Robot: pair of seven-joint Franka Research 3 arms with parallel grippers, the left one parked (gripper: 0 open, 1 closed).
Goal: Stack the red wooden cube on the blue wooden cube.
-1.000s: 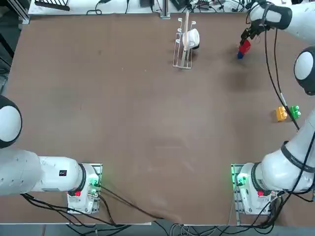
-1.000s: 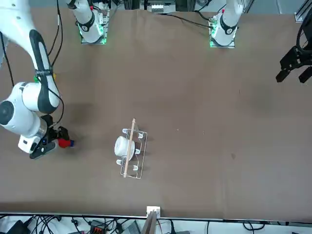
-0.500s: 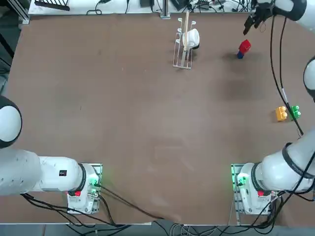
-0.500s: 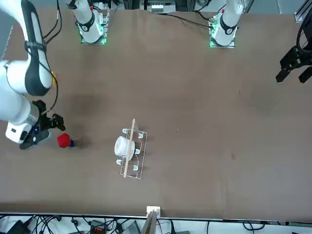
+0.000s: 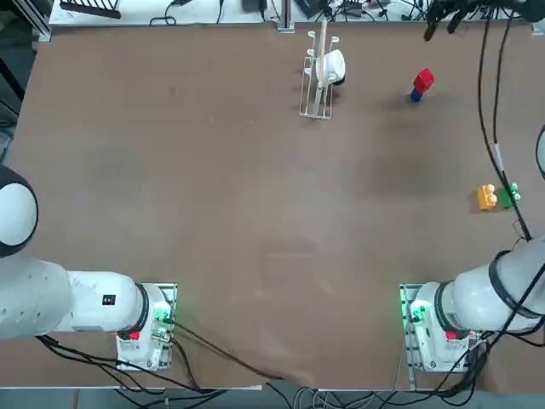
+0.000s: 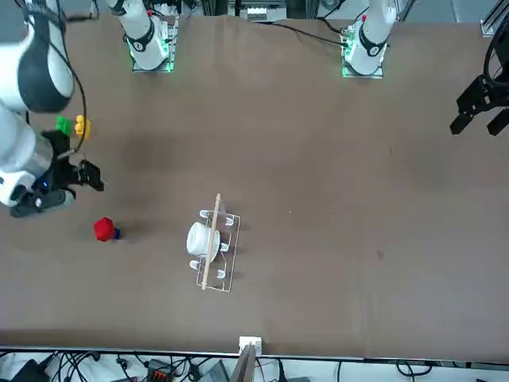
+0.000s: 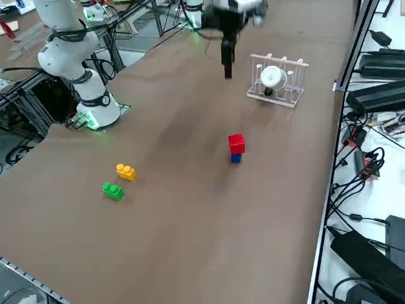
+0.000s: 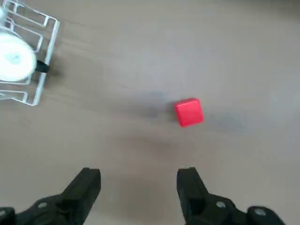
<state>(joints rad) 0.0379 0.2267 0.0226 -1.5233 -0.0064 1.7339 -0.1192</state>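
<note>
Red wooden cube (image 7: 236,143) sits on the blue wooden cube (image 7: 235,158); I lift the right gripper (image 8: 139,185), fingers wide and empty, straight clear.

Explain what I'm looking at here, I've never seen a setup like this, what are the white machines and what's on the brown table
The white machines are two robot arms bolted side by side at a table. One picture is taken from overhead, one from across the table, one from the side, and one from a camera on the working arm's wrist. On the table, a red wooden cube sits on top of a blue wooden cube. Off to one side lie a yellow studded block and a green studded block. There is also a wire rack holding a white cup. The right gripper is raised above the table beside the stack, open, holding nothing.
</note>
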